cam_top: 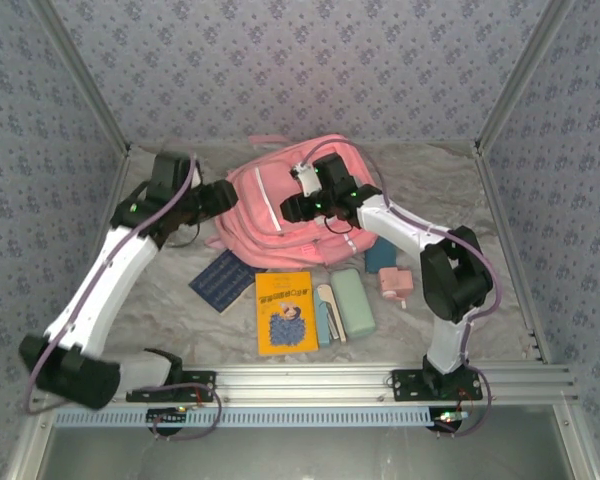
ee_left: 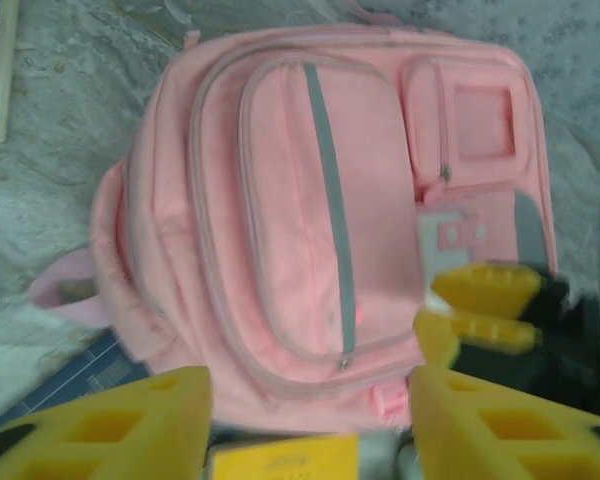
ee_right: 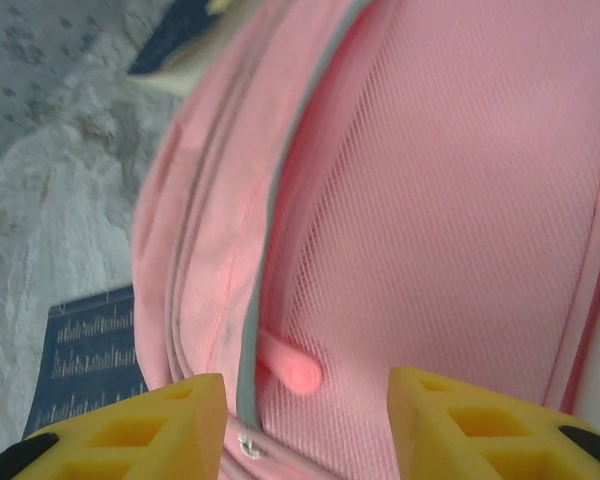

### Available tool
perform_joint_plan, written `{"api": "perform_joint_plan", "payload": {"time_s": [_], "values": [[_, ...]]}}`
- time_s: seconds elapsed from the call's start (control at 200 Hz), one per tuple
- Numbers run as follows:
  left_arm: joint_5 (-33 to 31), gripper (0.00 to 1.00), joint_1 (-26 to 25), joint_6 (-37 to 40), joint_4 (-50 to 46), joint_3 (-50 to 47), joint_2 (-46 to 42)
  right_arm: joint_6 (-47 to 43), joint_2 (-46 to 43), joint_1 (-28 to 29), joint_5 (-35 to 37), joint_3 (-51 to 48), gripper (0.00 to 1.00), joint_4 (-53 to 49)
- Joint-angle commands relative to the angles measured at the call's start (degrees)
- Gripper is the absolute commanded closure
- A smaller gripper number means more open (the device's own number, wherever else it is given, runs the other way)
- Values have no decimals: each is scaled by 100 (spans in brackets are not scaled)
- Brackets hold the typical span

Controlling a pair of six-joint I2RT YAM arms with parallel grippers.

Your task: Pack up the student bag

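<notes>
The left tool (ee_left: 310, 408) hangs released at 9 o'clock of the student bag (cam_top: 265, 215), arm stretched high and forward, judged ready to steady it. The bag lies flat at the centre of the bench (cam_top: 170, 310), pockets up so the zips are reachable. The right tool (ee_right: 305, 415) is over the bag, elbow raised and wrist folded back. It is released, jaws straddling a pink tab (ee_right: 292, 372), probably a zip pull. A yellow book (cam_top: 285, 312) waits at 6 o'clock.

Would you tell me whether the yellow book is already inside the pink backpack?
No, the yellow book lies flat on the table, just in front of the backpack.
</notes>
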Motion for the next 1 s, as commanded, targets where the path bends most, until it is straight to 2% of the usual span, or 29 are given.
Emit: {"api": "perform_joint_plan", "payload": {"time_s": [0.0,0.165,0.365,0.455,0.6,0.695,0.869,0.994], "values": [[110,35,-38,82,463,-1004,-617,103,270,162,211,654,50,-1298],[109,35,-189,185,541,-1973,-1333,10,693,432,781,993,35,-1844],[-94,35,-394,513,420,-2187,-1584,228,1387,592,755,1574,36,-2150],[-17,35,-426,577,377,-2102,-1529,362,1663,659,622,1860,47,-2182],[-17,35,-437,612,392,-2089,-1519,534,1872,653,366,2113,81,-2161],[-42,35,-455,626,353,-2102,-1583,579,1770,602,261,2091,100,-2073],[-164,34,-736,746,152,-2001,-1430,878,1392,435,-40,1962,100,-1797],[-271,37,-1078,718,10,-1972,-1331,1149,1133,309,-280,1850,100,-1598]]}}
